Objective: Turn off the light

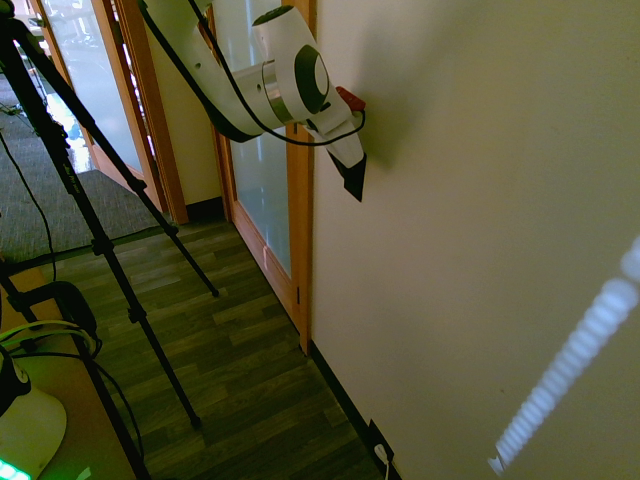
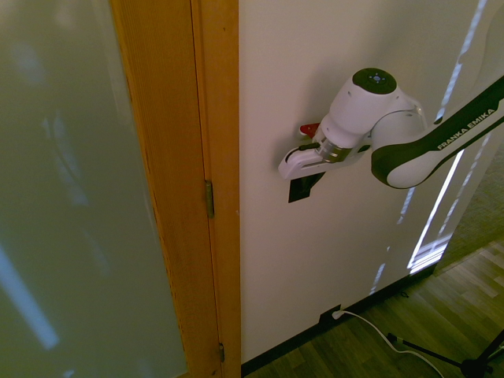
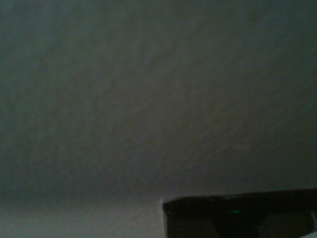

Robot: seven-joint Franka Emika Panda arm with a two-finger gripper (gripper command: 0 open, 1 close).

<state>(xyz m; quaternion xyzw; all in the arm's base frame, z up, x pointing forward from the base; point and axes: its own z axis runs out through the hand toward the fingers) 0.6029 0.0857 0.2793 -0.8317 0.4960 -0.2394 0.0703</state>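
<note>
The black switch plate [image 2: 303,189] sits upright on the cream wall [image 2: 331,260], just beside the wooden door frame [image 2: 213,157]. The pincer [image 2: 305,183], fingers pressed together, angles down against it (contact itself hidden). Low at the wall's bottom edge, a black outlet plate [image 2: 327,317] holds a white plug [image 2: 337,315].

I am looking at an indoor hallway: a cream wall [image 1: 480,250], a wood-framed frosted glass door [image 2: 87,197], dark plank floor [image 1: 250,380] and a black baseboard [image 1: 345,400].
</note>
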